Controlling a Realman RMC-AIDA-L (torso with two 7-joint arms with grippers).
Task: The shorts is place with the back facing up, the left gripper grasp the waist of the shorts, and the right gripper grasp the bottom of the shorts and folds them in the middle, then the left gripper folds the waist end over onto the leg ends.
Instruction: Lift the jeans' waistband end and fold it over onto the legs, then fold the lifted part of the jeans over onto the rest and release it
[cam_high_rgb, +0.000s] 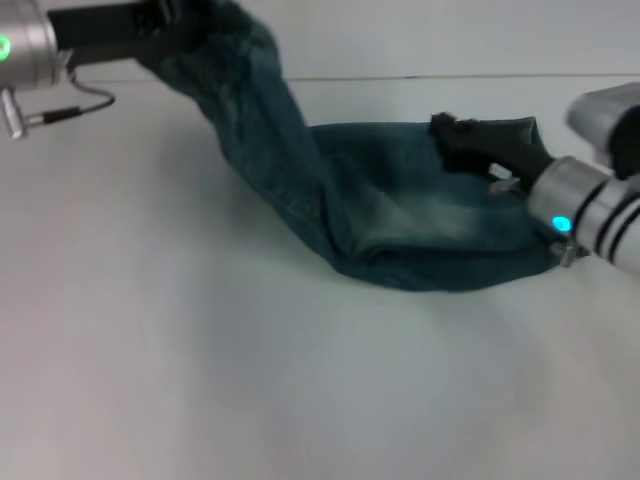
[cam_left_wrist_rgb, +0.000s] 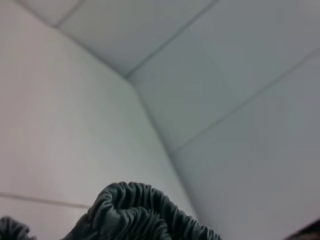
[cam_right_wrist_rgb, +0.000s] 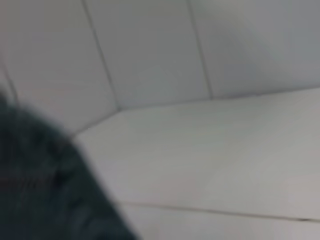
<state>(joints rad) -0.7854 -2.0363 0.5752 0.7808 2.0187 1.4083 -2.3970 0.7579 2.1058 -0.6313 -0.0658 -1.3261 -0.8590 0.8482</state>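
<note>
The blue-green denim shorts (cam_high_rgb: 400, 215) lie across the white table, with one end pulled up toward the far left. My left gripper (cam_high_rgb: 172, 22) is shut on the gathered elastic waist (cam_left_wrist_rgb: 135, 212) and holds it raised above the table. The fabric hangs from it in a slanted band down to the flat part. My right gripper (cam_high_rgb: 450, 135) rests at the far right edge of the shorts, closing on the leg end there. In the right wrist view the shorts (cam_right_wrist_rgb: 40, 185) show only as a dark blur.
The white table (cam_high_rgb: 250, 380) stretches wide in front of the shorts. A thin black cable (cam_high_rgb: 85, 100) loops under the left wrist. A seam line (cam_high_rgb: 450, 76) crosses the surface behind the shorts.
</note>
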